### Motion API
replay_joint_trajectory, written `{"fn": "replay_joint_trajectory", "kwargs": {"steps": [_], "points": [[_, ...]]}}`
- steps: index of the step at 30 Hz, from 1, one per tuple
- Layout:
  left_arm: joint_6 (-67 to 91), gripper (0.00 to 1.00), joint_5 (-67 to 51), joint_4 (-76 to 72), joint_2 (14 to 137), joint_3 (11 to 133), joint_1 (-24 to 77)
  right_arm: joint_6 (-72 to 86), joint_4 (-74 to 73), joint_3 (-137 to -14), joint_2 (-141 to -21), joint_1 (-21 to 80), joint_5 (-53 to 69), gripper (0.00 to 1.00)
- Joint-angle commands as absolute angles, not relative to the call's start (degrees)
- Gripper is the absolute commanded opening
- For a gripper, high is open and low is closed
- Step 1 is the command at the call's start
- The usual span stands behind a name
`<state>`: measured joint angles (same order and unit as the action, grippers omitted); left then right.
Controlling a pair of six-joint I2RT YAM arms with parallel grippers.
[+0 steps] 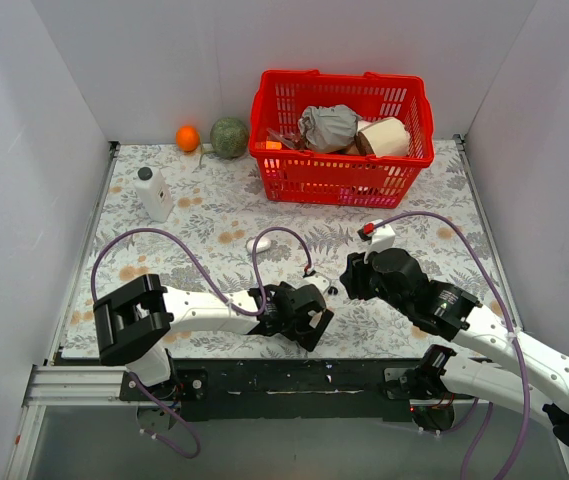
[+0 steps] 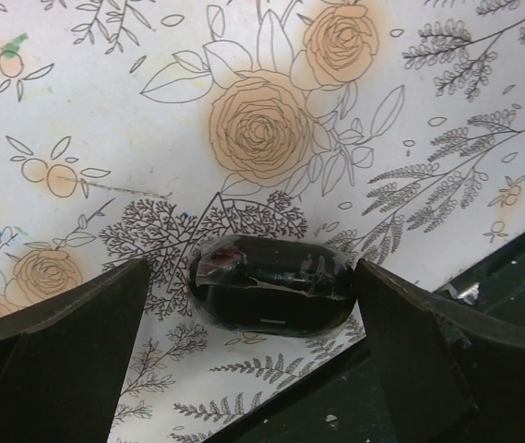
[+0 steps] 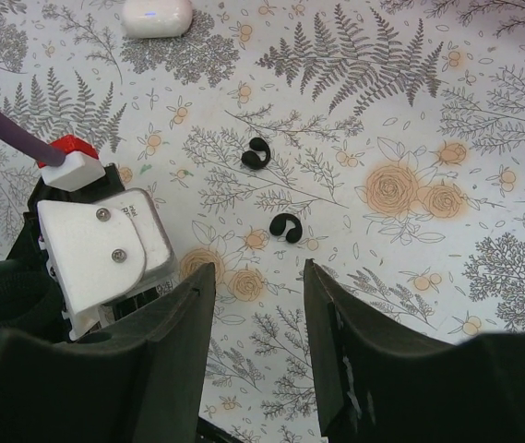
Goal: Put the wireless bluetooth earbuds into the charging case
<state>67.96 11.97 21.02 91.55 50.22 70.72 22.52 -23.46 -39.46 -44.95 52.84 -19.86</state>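
Observation:
Two tiny black C-shaped earbuds lie apart on the flowered tablecloth in the right wrist view, one (image 3: 256,154) farther off and one (image 3: 285,227) just ahead of my right gripper (image 3: 257,277). That gripper is open and empty, above the cloth. A white object lies at the top of that view, and left of centre in the top view (image 1: 259,243). My left gripper (image 2: 253,269) is open, its fingers on either side of the glossy black oval charging case near the table's front edge, not touching it.
A red basket (image 1: 342,125) with wrapped items stands at the back. A white bottle with a black cap (image 1: 154,193) stands at the left. An orange (image 1: 187,137) and a green melon (image 1: 229,137) lie at the back wall. The left arm's wrist camera (image 3: 96,245) is close beside my right gripper.

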Motion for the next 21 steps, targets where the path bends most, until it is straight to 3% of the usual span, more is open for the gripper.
{"fn": "replay_joint_trajectory", "kwargs": {"steps": [1, 9, 21], "points": [[67.9, 0.93, 16.3, 24.8, 93.1, 50.6, 71.5, 22.3, -22.9, -39.3, -43.6, 52.6, -22.2, 0.5], [67.8, 0.88, 19.1, 25.8, 95.9, 52.7, 74.9, 22.1, -23.7, -39.4, -42.4, 52.6, -23.2, 0.5], [67.7, 0.89, 19.1, 27.5, 96.2, 52.4, 76.5, 22.4, -24.5, -38.6, -40.9, 52.6, -23.7, 0.5]]}}
